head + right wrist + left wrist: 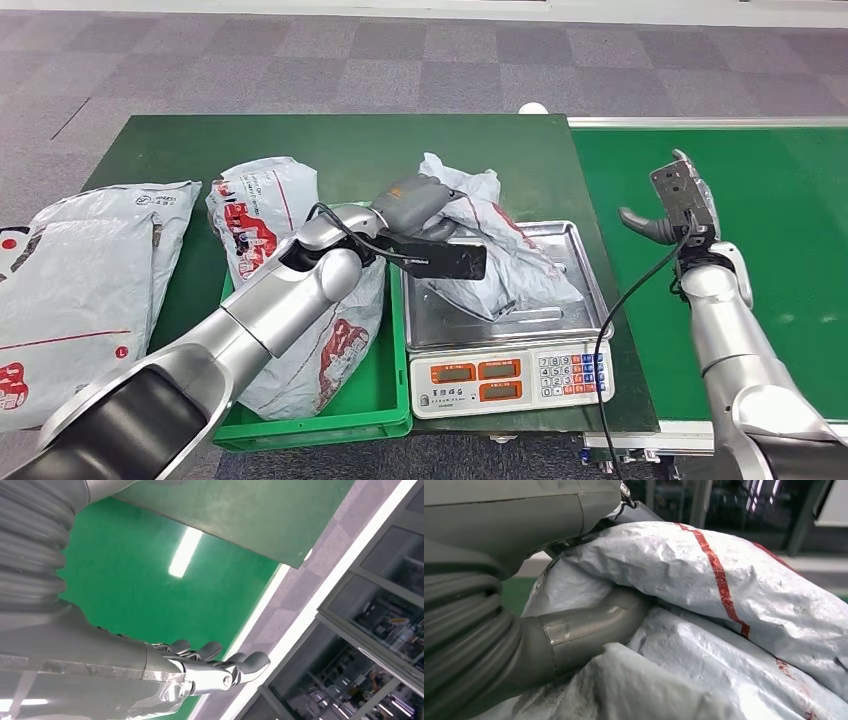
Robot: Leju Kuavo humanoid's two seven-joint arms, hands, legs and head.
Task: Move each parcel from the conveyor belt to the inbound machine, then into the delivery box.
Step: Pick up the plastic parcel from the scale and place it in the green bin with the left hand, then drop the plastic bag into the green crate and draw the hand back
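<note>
We see the left hand (425, 205) holding the grey parcel (500, 255) on the scale (520, 335) at centre; the right hand (672, 210) at right is spread wide, holding nothing

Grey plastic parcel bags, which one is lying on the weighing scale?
The crumpled grey plastic parcel bag gripped by the left hand lies on the scale's steel pan; the others lie left of it.

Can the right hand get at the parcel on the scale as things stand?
Probably not cleanly: the left hand already grips the parcel on the scale, covering its left side. The right hand hovers open over the conveyor belt, with nothing between it and the scale.
</note>
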